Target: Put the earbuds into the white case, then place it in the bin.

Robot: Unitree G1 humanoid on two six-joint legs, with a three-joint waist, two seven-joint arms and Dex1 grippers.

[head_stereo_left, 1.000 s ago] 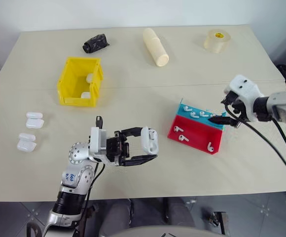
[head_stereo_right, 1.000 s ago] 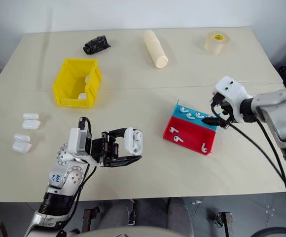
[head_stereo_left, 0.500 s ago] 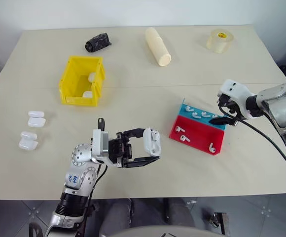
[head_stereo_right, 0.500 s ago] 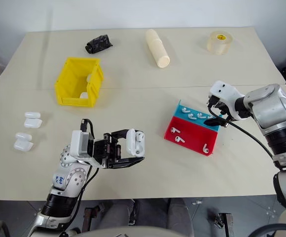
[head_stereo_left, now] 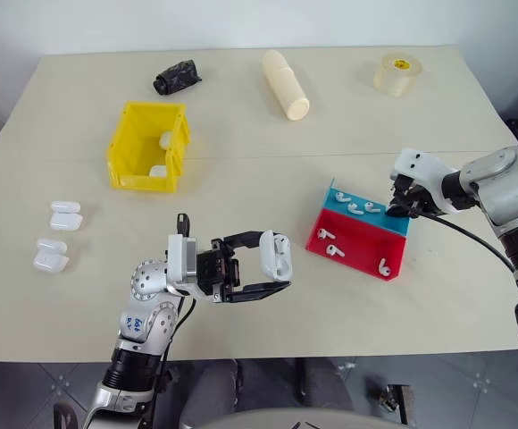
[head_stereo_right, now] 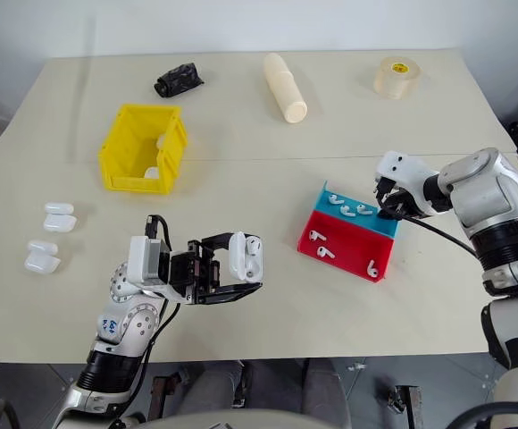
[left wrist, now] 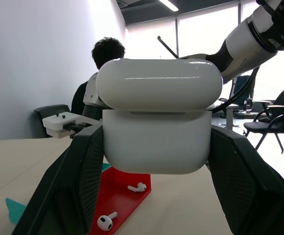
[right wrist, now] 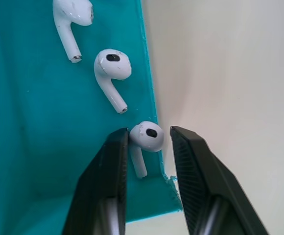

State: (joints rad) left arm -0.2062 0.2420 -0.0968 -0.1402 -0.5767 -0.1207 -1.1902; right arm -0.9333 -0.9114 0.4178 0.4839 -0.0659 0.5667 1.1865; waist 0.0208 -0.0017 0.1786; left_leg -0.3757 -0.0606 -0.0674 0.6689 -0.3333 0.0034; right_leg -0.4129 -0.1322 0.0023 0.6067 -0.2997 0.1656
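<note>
My left gripper (head_stereo_left: 263, 265) is shut on the white case (head_stereo_left: 276, 257), held up over the table's near middle; the case (left wrist: 156, 127) sits between its two black fingers. My right gripper (head_stereo_left: 393, 212) reaches down into the blue half of the red-and-blue tray (head_stereo_left: 359, 241). Its fingers (right wrist: 113, 166) stand narrowly open on either side of one earbud (right wrist: 149, 137) lying in the tray's corner, a thin gap showing on one side. Other earbuds (head_stereo_left: 332, 251) lie in both halves. The yellow bin (head_stereo_left: 114, 154) stands at the far left with two white cases inside.
Two more open white cases (head_stereo_left: 64, 216) (head_stereo_left: 49, 256) lie left of my left arm. Along the far edge sit a black crumpled object (head_stereo_left: 175, 77), a cream cylinder (head_stereo_left: 284, 83) and a tape roll (head_stereo_left: 396, 73). A seated person (left wrist: 107, 54) shows behind the case.
My right gripper has sunk into the tray's blue half and its fingers have narrowed around one earbud. My left gripper and its case have stayed put.
</note>
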